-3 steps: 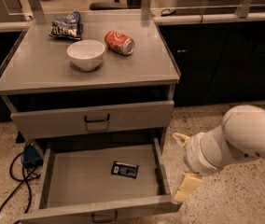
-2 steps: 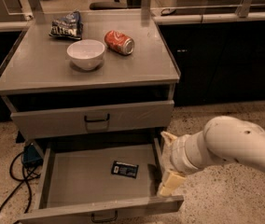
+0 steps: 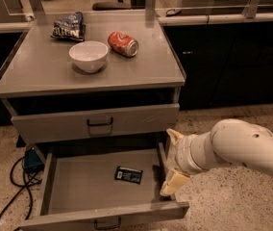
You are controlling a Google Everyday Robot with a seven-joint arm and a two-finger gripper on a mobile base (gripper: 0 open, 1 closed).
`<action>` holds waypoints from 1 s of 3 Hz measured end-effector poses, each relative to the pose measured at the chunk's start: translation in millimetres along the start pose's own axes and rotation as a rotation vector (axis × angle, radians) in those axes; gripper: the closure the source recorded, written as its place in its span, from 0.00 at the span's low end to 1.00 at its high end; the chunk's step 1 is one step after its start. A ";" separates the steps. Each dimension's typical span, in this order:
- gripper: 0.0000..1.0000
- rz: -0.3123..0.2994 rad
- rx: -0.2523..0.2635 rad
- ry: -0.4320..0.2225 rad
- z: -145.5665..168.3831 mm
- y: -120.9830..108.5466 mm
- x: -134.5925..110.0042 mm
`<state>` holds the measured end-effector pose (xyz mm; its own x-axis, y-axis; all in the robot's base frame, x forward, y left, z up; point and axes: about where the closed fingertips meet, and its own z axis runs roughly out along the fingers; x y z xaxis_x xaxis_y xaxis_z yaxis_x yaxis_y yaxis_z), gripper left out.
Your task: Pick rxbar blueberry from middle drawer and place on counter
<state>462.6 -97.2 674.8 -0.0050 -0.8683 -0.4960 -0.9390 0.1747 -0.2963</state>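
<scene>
Rxbar blueberry (image 3: 128,175) lies flat on the middle drawer (image 3: 79,191) floor, lower centre of frame, long axis roughly left-right. Gripper (image 3: 173,160) hangs over the drawer's right wall, fingers spread wide, empty. Your bar lies near, to its left and slightly lower.

- Warm, dim light is falling from above, brightening the desk (image 3: 45,71) while the cabinets behind it are sitting in darkness.
- The white bowl (image 3: 89,56) and the red can (image 3: 123,44) are catching soft highlights and casting small shadows.
- The upper drawer front (image 3: 55,124) is shading the rear of the middle drawer (image 3: 79,186).
- The end effector (image 3: 170,160), hanging at that drawer's right wall with fingers apart, is glowing pale yellow.
</scene>
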 end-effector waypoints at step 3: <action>0.00 0.138 -0.249 -0.053 146.2 59.4 65.6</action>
<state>456.8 -75.9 505.4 -0.1266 -0.8176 -0.5617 -0.9862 0.1646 -0.0173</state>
